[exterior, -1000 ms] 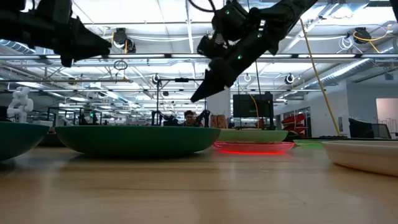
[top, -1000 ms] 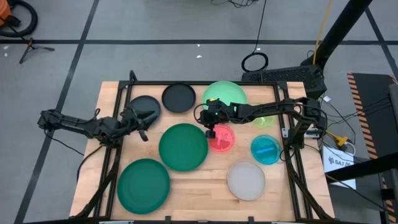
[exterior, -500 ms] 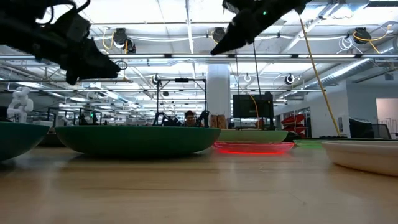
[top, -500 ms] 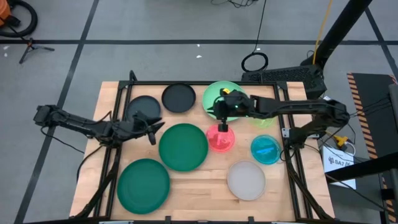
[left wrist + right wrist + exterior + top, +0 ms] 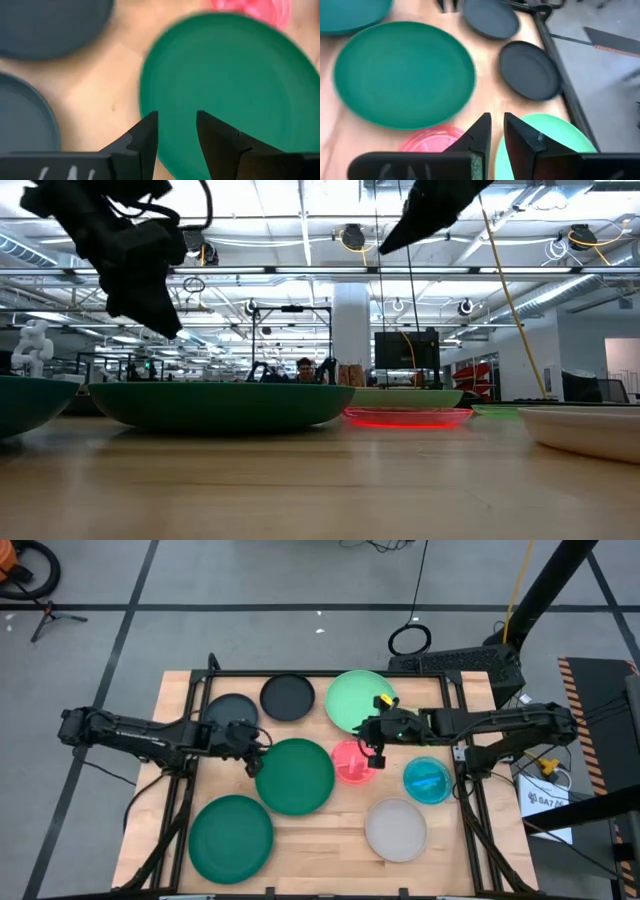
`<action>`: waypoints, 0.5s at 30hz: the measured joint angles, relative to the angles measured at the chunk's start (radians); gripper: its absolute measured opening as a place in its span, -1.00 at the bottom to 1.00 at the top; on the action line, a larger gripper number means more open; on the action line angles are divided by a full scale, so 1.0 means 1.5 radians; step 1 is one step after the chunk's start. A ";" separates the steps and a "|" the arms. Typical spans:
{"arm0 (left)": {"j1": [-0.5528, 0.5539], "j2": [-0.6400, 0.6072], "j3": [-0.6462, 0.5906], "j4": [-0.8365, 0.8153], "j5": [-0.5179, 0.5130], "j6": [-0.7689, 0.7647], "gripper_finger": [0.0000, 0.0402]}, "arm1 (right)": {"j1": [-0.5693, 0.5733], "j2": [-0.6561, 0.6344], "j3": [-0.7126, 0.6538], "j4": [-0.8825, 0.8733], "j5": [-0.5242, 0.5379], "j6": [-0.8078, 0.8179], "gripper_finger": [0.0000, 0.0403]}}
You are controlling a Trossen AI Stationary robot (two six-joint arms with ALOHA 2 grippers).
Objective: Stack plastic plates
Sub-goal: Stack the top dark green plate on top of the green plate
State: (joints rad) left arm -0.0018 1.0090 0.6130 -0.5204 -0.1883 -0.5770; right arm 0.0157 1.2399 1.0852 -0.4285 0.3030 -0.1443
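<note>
Several plastic plates lie flat and apart on the wooden table. A dark green plate sits in the middle, a second dark green one at the near left, and a pink one right of centre. A light green plate, a black one and a dark grey one lie at the back. My left gripper hovers open over the middle plate's left rim. My right gripper hangs above the pink plate, its fingers a narrow gap apart and holding nothing.
A blue plate and a frosted white plate lie at the right. A yellow-green plate shows partly under my right arm. A black frame runs along the table's far edge and sides. Bare wood shows at the near middle.
My left gripper has moved toward the table's right edge, up to the middle dark green plate's left rim, and has tipped down. My right gripper has risen and drawn back toward the right edge, from the pink plate's left side to its right side. No plate has moved.
</note>
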 joint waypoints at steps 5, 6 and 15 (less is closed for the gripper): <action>0.048 0.057 0.020 -0.027 0.084 0.035 -0.30 | 0.006 -0.026 0.000 -0.018 0.007 0.004 -0.78; 0.057 0.067 0.022 -0.021 0.091 0.053 -0.30 | 0.006 -0.027 0.000 -0.018 0.006 0.006 -0.78; 0.069 0.116 0.021 -0.031 0.042 0.240 0.00 | 0.008 -0.028 0.000 -0.026 0.005 0.004 -0.78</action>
State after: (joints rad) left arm 0.1023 1.1827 0.6449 -0.5672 -0.1259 -0.2166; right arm 0.0277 1.1984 1.0859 -0.4669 0.3099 -0.1387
